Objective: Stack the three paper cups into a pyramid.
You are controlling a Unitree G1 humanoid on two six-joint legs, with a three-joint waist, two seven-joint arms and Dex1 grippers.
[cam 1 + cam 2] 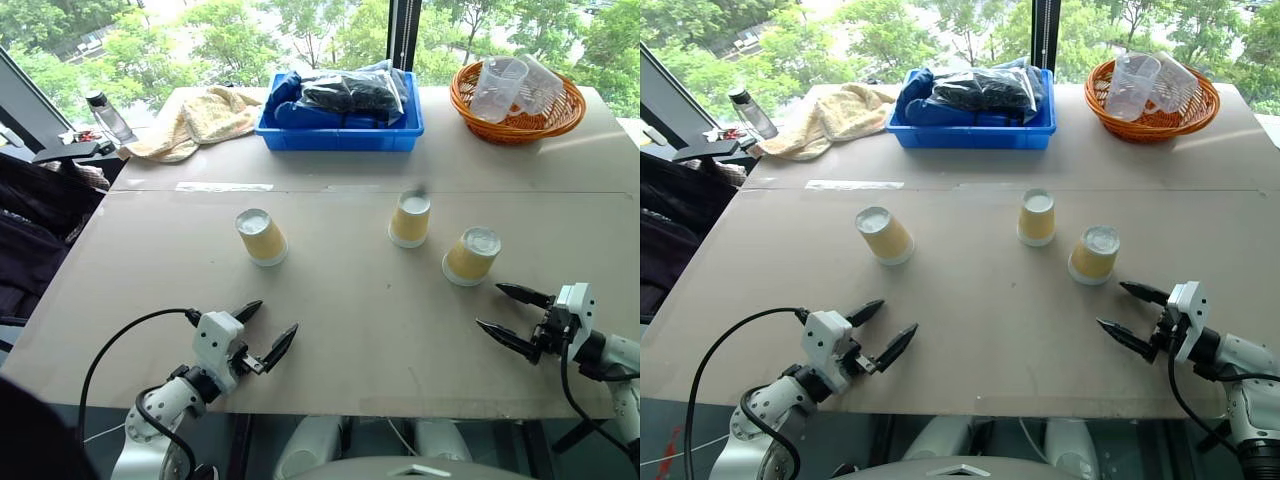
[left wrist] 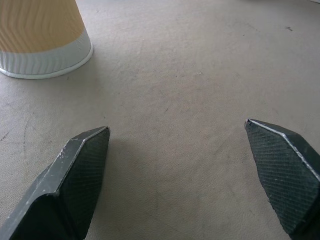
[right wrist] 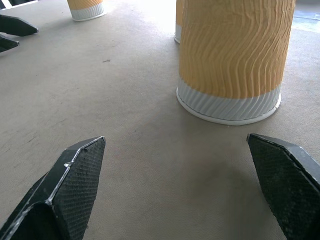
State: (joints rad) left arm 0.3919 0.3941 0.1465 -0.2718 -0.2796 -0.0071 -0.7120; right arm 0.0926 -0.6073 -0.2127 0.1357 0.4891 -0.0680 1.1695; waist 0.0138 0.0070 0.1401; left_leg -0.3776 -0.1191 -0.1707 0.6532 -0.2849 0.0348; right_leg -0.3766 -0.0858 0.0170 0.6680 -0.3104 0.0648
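Your three paper cups [image 1: 410, 220] stand upside down and apart on the table [image 1: 350, 330], nearer you than the blue bin [image 1: 340, 135], which holds dark bagged items. Right of that bin, the orange basket [image 1: 515, 125] holds clear plastic cups [image 1: 497, 88]. Your left gripper [image 1: 262, 335] and right gripper [image 1: 508, 312] are both spread, empty.

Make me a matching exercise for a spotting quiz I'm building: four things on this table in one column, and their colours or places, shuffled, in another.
Things:
1. basket
2. tray
3. towel
4. rightmost paper cup

Descriptions:
A. blue, holds dark bagged items
B. upside down, just ahead of the open right gripper
C. orange, holds clear plastic cups
D. cream, crumpled at the table's far left

Pairs: 1-C, 2-A, 3-D, 4-B
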